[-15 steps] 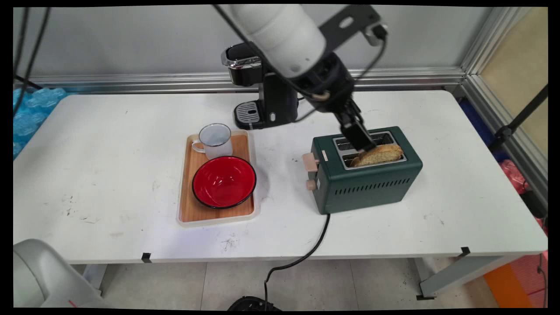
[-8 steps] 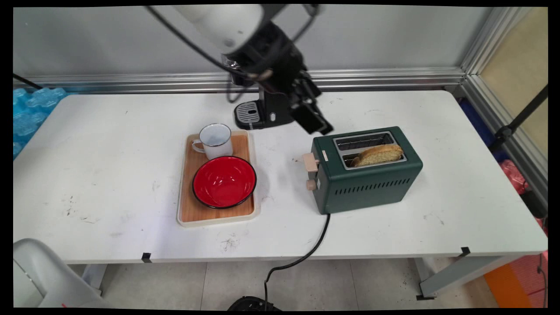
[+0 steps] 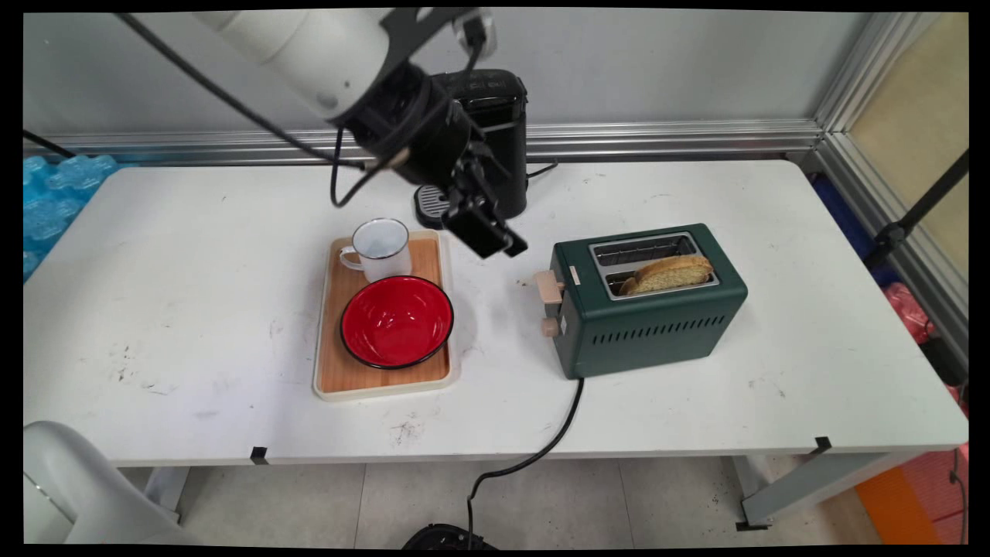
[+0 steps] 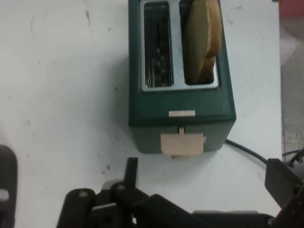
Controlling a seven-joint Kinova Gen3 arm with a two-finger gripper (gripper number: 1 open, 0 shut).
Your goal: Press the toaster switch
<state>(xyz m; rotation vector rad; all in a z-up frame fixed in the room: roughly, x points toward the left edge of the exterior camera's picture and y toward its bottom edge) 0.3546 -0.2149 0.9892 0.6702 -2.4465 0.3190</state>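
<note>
My gripper (image 3: pixel 489 237) hangs open and empty above the table, between the wooden tray (image 3: pixel 383 383) and the dark green toaster (image 3: pixel 650 309). In the hand view the gripper (image 4: pixel 206 178) has its fingers wide apart, and the toaster (image 4: pixel 180 109) lies straight ahead with its beige lever (image 4: pixel 182 145) facing me. A slice of bread (image 3: pixel 669 272) leans in the toaster's near slot; the far slot is empty. In the hand view the bread (image 4: pixel 203 40) fills the right slot. The lever (image 3: pixel 548 287) sits high on the toaster's left end, above a small knob (image 3: pixel 549 326).
The tray carries a white enamel mug (image 3: pixel 380 247) and a red bowl (image 3: pixel 396 321). A black coffee machine (image 3: pixel 495 116) stands behind the gripper at the back. The toaster's black cord (image 3: pixel 541 449) runs off the table's front edge.
The gripper left the bread slice in the toaster's slot and swung left, then lower, ending to the left of the toaster. The bread and toaster stayed put.
</note>
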